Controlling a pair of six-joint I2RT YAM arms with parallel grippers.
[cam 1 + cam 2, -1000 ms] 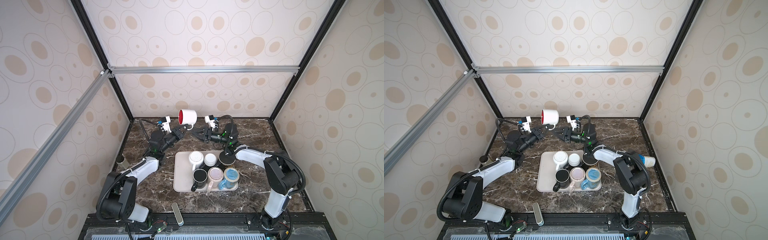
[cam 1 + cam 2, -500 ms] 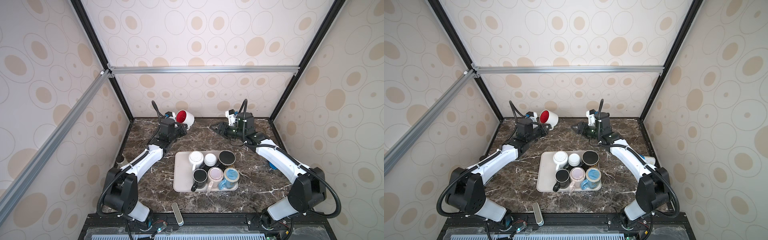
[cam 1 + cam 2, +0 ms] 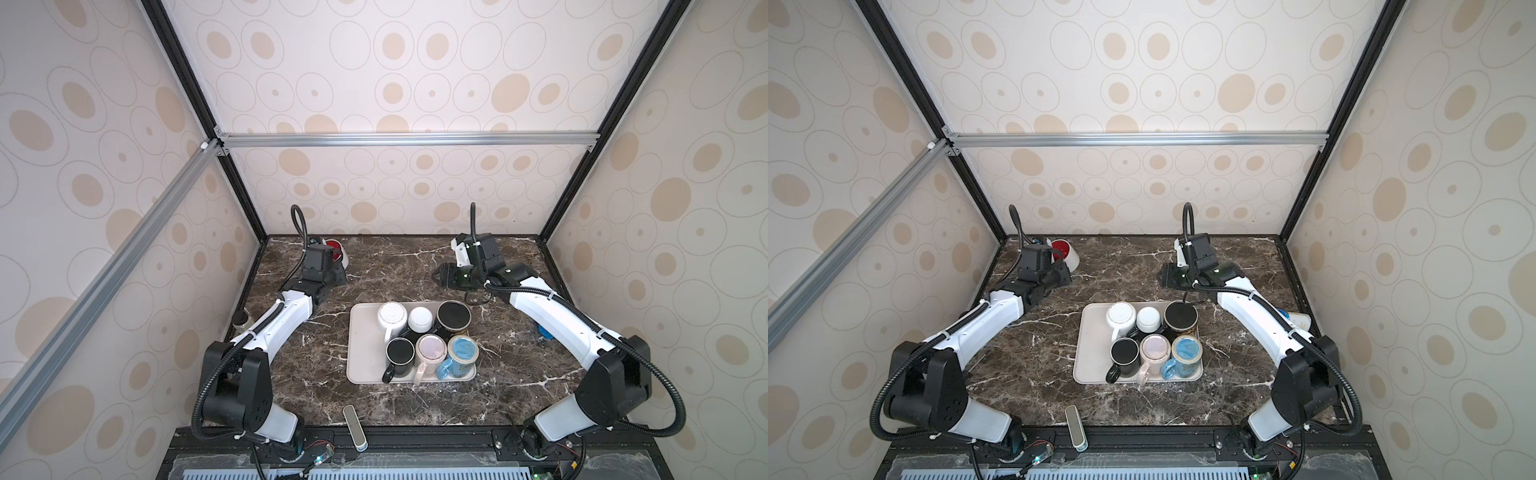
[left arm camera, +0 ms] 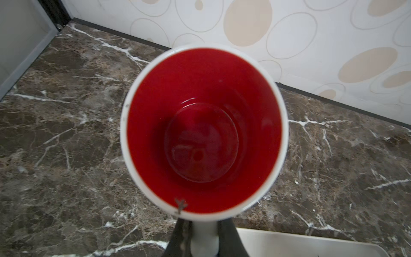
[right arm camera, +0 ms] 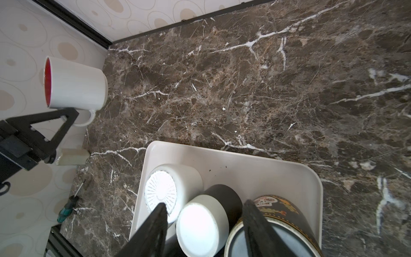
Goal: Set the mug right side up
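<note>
The mug (image 3: 338,254) is out by the far left corner of the bench (image 3: 415,266), close to the back wall. Its mouth faces up and tips a little, so I can see the red inside in both top views. The left gripper (image 4: 203,231) comes at it from the near side and is pinched tight on the handle (image 4: 203,243), one dark finger (image 4: 180,238) on each side of the white loop. The body of the mug stands just beyond the fingertips, and the wrist camera looks straight down into it. From above, the wrist hides most of that grip. I can't tell whether the base is touching the marble or hanging just over it. The right gripper (image 3: 444,277) is well apart from the mug, over toward the far right. It hovers near the far right corner of the tray (image 3: 358,353) with its jaws spread and nothing between them. On the tray, six cups (image 3: 392,316) stand bottoms up, packed together.
</note>
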